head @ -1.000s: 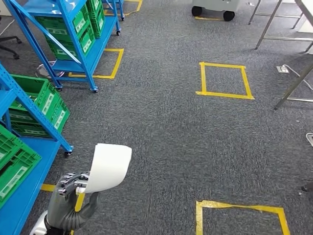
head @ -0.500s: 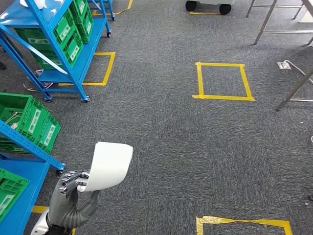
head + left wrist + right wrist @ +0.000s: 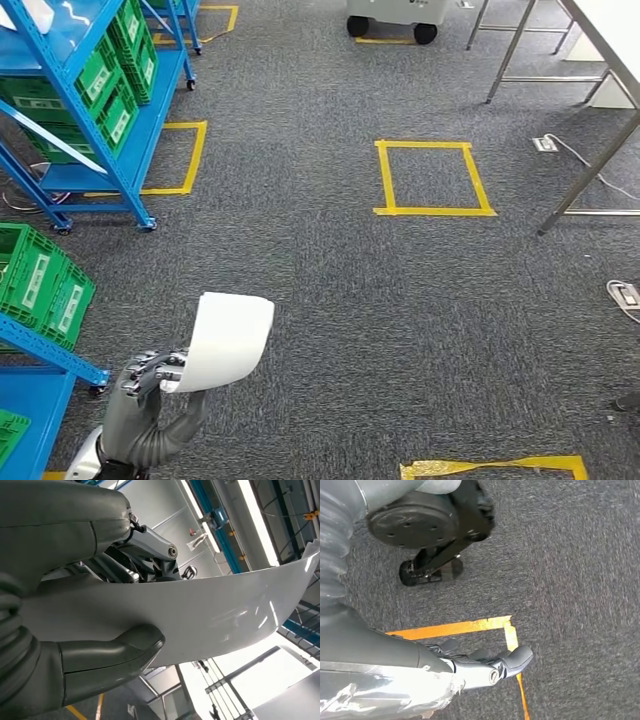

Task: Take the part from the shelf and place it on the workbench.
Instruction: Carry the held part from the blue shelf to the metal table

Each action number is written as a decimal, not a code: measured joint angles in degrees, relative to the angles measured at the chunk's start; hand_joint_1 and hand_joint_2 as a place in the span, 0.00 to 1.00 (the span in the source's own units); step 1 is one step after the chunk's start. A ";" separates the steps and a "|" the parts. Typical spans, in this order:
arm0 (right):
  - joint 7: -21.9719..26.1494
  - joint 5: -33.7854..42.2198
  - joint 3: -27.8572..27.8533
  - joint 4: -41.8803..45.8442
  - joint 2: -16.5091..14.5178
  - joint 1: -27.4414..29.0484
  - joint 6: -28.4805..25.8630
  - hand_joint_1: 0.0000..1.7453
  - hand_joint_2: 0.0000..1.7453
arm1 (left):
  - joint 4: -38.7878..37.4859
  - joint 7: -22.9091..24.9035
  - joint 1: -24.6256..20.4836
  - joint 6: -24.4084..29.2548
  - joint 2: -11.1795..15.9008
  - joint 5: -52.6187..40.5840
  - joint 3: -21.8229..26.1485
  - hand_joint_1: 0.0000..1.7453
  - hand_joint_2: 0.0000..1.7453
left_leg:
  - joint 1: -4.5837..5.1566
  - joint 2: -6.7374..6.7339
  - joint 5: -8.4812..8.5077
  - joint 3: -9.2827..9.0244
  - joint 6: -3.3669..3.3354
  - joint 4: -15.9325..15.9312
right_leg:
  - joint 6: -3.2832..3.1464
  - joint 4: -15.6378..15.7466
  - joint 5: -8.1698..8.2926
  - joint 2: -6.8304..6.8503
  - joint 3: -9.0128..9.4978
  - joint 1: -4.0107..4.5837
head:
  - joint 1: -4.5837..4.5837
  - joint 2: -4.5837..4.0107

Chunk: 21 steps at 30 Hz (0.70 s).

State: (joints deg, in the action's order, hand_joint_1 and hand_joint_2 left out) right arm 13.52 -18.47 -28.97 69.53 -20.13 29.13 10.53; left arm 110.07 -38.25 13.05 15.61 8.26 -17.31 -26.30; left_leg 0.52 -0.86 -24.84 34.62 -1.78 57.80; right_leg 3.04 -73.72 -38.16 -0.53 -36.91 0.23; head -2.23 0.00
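Observation:
The part is a white, curved, glossy sheet. My left hand holds it upright by its lower edge at the lower left of the head view, above grey carpet. In the left wrist view the thumb presses on one face of the part and the fingers lie behind it. My right hand hangs over the carpet with its fingers stretched out and nothing in them. The blue shelf stands at the far left. A corner of the white-topped workbench on metal legs shows at the top right.
Green crates sit on the blue racks at the left. A yellow tape square marks the carpet ahead, and another tape line runs along the near edge. A wheeled cart stands at the far end. A power strip with a cable lies under the workbench.
The whole picture has shifted: the shelves slid out to the left and the workbench came in at the top right, so the camera turned. My left hand still holds the part the same way.

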 joint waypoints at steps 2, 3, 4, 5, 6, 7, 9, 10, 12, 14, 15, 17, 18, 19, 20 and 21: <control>-0.42 0.46 0.64 0.91 0.00 0.73 -0.27 0.00 1.00 | -0.27 0.00 -0.02 -0.26 0.00 0.00 -0.17 1.00 1.00 | 0.34 -0.57 -0.82 -1.09 -0.13 0.00 | -0.64 4.46 4.36 0.42 1.05 0.26 | 0.01 0.00; -0.58 0.63 0.92 1.42 0.00 1.04 -0.37 0.00 1.00 | -0.41 0.00 -0.03 -0.42 0.00 0.00 -0.26 1.00 1.00 | 0.48 -0.87 -1.23 -1.65 -0.13 -0.01 | -1.14 8.43 6.91 1.39 2.49 0.60 | 0.00 0.00; -0.75 0.79 1.21 1.94 0.00 1.29 -0.43 0.00 1.00 | -0.57 0.00 -0.04 -0.58 0.00 0.01 -0.33 1.00 1.00 | 0.67 -1.14 -1.61 -2.14 -0.02 0.05 | -1.52 11.85 8.83 2.32 3.82 0.89 | 0.03 0.00; -0.91 0.94 1.49 2.44 0.00 1.50 -0.49 0.00 1.00 | -0.71 0.00 -0.05 -0.75 0.00 0.01 -0.37 1.00 1.00 | 0.81 -1.44 -1.89 -2.46 0.11 0.10 | -1.81 14.07 9.95 3.01 4.68 1.17 | 0.06 0.00; -1.05 1.05 1.77 2.84 0.00 1.68 -0.56 0.00 1.00 | -0.86 0.00 -0.06 -0.93 -0.01 0.02 -0.38 1.00 1.00 | 0.89 -1.78 -2.06 -2.61 0.29 0.11 | -1.94 14.97 10.25 3.33 4.94 1.36 | 0.08 0.00; -1.16 1.14 2.00 3.18 0.00 1.88 -0.63 0.00 1.00 | -1.00 0.00 -0.08 -1.09 -0.03 0.04 -0.39 1.00 1.00 | 0.94 -2.18 -2.17 -2.75 0.47 0.10 | -1.98 15.12 10.32 2.88 4.89 1.38 | 0.07 0.00; -1.29 1.34 2.52 3.95 -0.02 2.52 -0.90 0.00 1.00 | -1.21 0.00 -0.09 -1.27 -0.05 0.27 -0.39 1.00 1.00 | 0.92 -2.42 -2.75 -2.77 0.97 0.29 | -2.29 15.78 10.74 1.88 5.32 1.06 | 0.08 0.00; -1.35 1.52 2.80 4.42 -0.04 2.92 -1.09 0.00 1.00 | -1.29 0.00 -0.07 -1.29 -0.05 0.52 -0.39 1.00 1.00 | 0.85 -1.87 -3.65 -2.46 1.34 1.25 | -2.53 16.21 11.08 1.45 5.63 0.82 | 0.15 0.00; -1.52 2.00 3.42 5.40 -0.08 3.66 -1.52 0.00 1.00 | -1.49 0.00 0.02 -1.31 -0.03 1.27 -0.40 1.00 1.00 | 0.46 -0.22 -6.82 -0.35 2.17 6.38 | -2.82 16.75 11.59 0.63 5.91 0.41 | 0.31 0.00; -1.87 2.51 4.02 6.28 -0.09 4.26 -1.97 0.00 1.00 | -1.81 0.00 0.14 -1.36 -0.02 2.19 -0.40 1.00 1.00 | -0.15 0.37 -9.52 2.86 2.84 13.27 | -2.86 16.79 11.77 -0.37 5.86 0.18 | 0.33 0.00; -2.08 2.73 4.31 6.65 -0.09 4.54 -2.14 0.00 1.00 | -1.98 0.00 0.19 -1.38 -0.02 2.53 -0.38 1.00 1.00 | -0.48 0.43 -9.54 3.76 3.14 14.96 | -2.76 16.78 11.78 -0.94 5.87 0.04 | 0.33 0.00; -2.38 3.09 4.79 7.29 -0.09 5.01 -2.48 0.00 1.00 | -2.26 0.00 0.25 -1.40 -0.01 2.95 -0.32 1.00 1.00 | -1.17 0.67 -6.54 2.62 3.81 12.06 | -2.32 16.70 11.80 -2.17 5.91 -0.40 | 0.32 0.00; -2.44 3.19 4.95 7.57 -0.09 5.16 -2.58 0.00 1.00 | -2.34 0.00 0.25 -1.41 0.00 3.01 -0.31 1.00 1.00 | -1.58 1.29 -4.45 0.87 4.21 8.36 | -1.96 16.57 11.76 -2.74 5.90 -0.61 | 0.33 0.00; -2.48 3.27 5.09 7.87 -0.09 5.29 -2.67 0.00 1.00 | -2.41 0.00 0.25 -1.42 -0.01 3.07 -0.30 1.00 1.00 | -1.94 2.24 -2.97 -0.97 4.52 4.46 | -1.49 16.22 11.63 -3.35 5.73 -0.74 | 0.42 0.00; -2.50 3.32 5.22 8.15 -0.09 5.39 -2.72 0.00 1.00 | -2.46 0.00 0.27 -1.43 -0.02 3.14 -0.30 1.00 1.00 | -2.15 3.12 -2.18 -2.26 4.49 1.72 | -1.00 15.95 11.55 -3.92 5.49 -0.84 | 0.44 0.00; -2.52 3.33 5.36 8.42 -0.09 5.51 -2.74 0.00 1.00 | -2.51 0.00 0.28 -1.44 -0.02 3.20 -0.30 1.00 1.00 | -2.20 3.74 -2.03 -2.96 4.23 0.19 | -0.50 15.79 11.52 -4.42 5.13 -0.92 | 0.54 0.00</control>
State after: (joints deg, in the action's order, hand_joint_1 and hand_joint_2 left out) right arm 11.00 -15.14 -23.61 77.96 -20.22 34.64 7.79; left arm 107.55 -38.25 13.33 14.16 8.25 -14.11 -26.60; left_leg -1.69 2.88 -26.87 31.66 2.45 58.00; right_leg 2.54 -57.93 -26.64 -4.96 -31.78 -0.69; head -1.69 0.00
